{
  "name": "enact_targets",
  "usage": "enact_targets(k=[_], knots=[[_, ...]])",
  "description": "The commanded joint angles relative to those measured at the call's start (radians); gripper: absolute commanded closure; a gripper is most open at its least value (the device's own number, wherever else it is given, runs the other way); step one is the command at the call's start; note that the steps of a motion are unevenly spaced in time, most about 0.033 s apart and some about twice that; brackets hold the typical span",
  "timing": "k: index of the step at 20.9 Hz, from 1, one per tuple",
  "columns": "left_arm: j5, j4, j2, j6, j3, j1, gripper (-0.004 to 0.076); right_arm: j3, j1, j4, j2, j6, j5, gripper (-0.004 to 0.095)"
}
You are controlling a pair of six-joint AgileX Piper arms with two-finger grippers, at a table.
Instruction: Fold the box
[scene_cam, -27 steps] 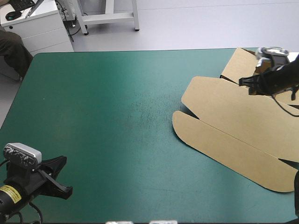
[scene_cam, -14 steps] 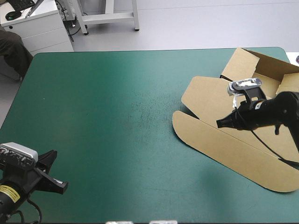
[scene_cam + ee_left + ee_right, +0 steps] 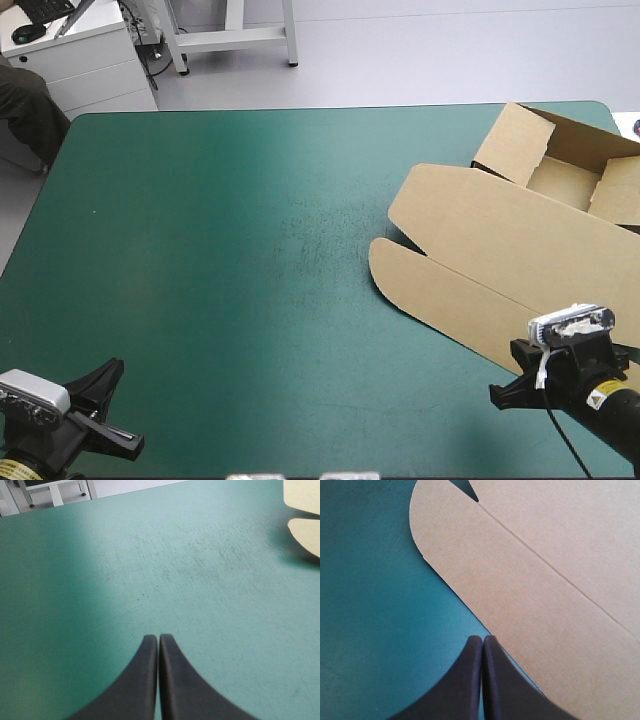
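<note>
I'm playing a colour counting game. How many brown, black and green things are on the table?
Brown: 1, the box
Black: 2, the left gripper and the right gripper
Teal-green: 1, the table cover
Total: 4

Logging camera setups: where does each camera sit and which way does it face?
High view: above and behind the robot, facing forward and down over table and box; left end effector and right end effector show.
Left wrist view: above that wrist, looking along its shut end effector across the cover toward the box.
Right wrist view: above that wrist, looking down past its shut end effector onto the lid.
Shared: all show the lid's rounded flap.
</note>
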Motion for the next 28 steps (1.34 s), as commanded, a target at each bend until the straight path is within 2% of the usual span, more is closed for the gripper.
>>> enact_targets(k=[1,8,16,28], knots=[[-0.083,-0.011,-0.004,-0.009,0.002,-0.006,0.0734,0.054,0.000,0.017,-0.089,-0.012,-0.092,0.0928],[-0.090,-0.029,-0.041,-0.009,0.027,-0.006,0.0734,0.147,0.000,0.016,-0.295,0.007,-0.110,0.0928],[-0.090,-0.033,-0.043,-0.009,0.027,-0.006,0.0734,0.158,0.000,0.009,-0.549,0.007,-0.125,0.0927],[-0.090,-0.049,-0.043,-0.008,0.027,-0.006,0.0734,0.161,-0.003,0.017,-0.547,0.014,-0.127,0.0928]])
